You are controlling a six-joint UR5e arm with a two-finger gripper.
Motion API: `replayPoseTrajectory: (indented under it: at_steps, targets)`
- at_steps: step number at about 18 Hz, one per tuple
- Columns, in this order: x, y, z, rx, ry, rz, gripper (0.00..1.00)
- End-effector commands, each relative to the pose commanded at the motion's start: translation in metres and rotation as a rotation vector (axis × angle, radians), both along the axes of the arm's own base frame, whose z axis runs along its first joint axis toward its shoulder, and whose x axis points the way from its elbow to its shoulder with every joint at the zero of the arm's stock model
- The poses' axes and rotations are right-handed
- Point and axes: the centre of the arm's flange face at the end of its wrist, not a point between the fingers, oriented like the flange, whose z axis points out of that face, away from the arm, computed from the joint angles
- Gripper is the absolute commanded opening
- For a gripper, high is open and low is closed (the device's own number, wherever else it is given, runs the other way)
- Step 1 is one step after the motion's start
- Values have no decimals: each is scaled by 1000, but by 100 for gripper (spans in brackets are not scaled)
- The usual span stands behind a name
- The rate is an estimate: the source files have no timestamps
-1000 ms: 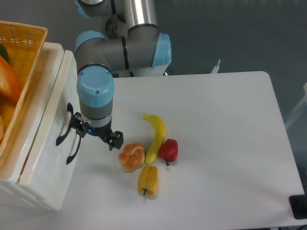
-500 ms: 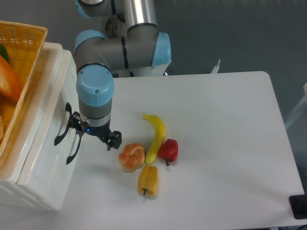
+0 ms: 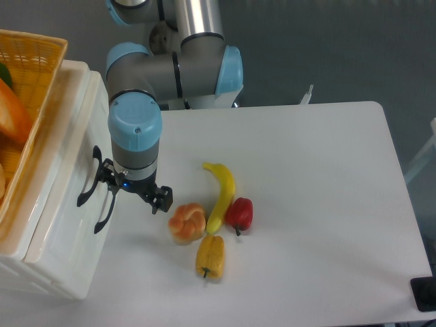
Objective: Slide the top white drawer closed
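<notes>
The top white drawer [image 3: 80, 129] sits in the cream cabinet at the left, its front nearly in line with the lower drawer front [image 3: 68, 245]. Its black arched handle [image 3: 86, 185] lies just left of my gripper [image 3: 134, 188]. The gripper points down at the table, right against the drawer front. Its jaws are spread, one finger [image 3: 105, 174] by the handle and the other [image 3: 162, 198] toward the fruit. It holds nothing. The arm's blue-capped wrist [image 3: 135, 122] hides part of the gripper.
A second black handle [image 3: 105, 210] is on the lower drawer front. A yellow woven basket [image 3: 30, 75] with orange items sits on the cabinet. A bread roll [image 3: 187, 223], a banana [image 3: 223, 189], a red pepper [image 3: 240, 214] and a yellow pepper [image 3: 210, 255] lie just right of the gripper.
The gripper and the top drawer's handle have shifted slightly left together, the drawer sliding a little further into the cabinet. Nothing has moved in the last half second.
</notes>
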Motion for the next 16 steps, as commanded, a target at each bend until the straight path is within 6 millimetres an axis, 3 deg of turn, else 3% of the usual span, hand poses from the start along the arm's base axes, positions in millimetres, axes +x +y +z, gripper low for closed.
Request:
replayPoseTrajectory:
  at_steps: [4, 7, 16]
  targets:
    - [-11, 1, 4, 11, 13, -1, 100]
    - [-34, -5, 10, 13, 43, -2, 100]
    - [-138, -62, 31, 53, 104, -54, 100]
